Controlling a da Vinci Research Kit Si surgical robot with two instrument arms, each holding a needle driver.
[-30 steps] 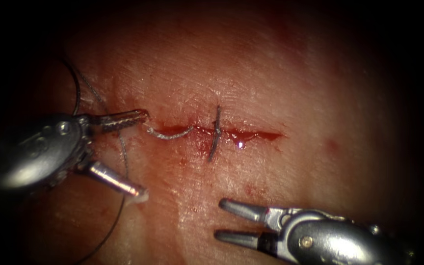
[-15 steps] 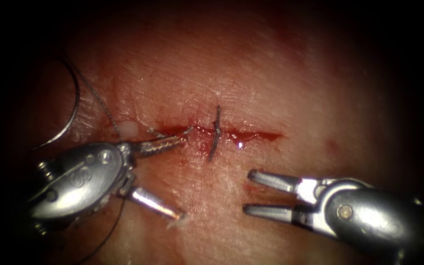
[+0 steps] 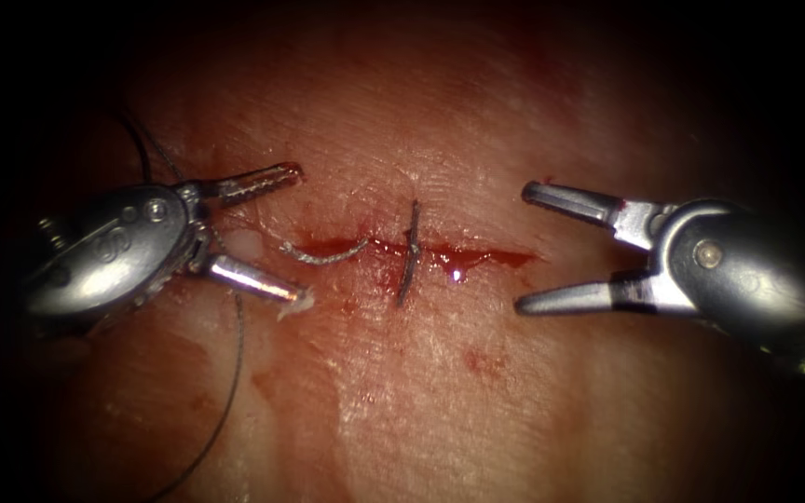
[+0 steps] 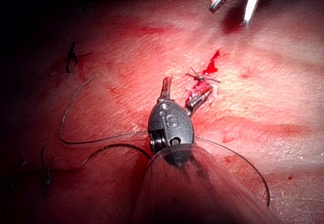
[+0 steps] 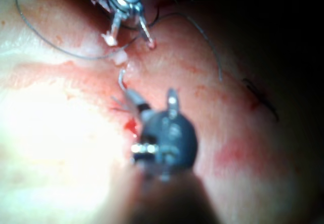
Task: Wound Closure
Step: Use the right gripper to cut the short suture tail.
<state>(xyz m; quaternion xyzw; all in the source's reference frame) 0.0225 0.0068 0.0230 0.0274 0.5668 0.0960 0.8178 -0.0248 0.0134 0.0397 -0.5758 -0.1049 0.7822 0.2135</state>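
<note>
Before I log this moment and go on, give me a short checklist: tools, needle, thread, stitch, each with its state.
1. Left tool free of load: ok, jaws open, holding nothing.
2. Right tool free of load: ok, jaws open, holding nothing, at the right end of the cut.
3. Needle located: ok, lying on the skin at the far left, partly behind the left tool, held by neither tool; whether its tip sits in the tissue: cannot tell.
4. Thread clear of both tools: cannot tell, it passes close by the left tool.
5. Stitch across the cut: ok, in place.
</note>
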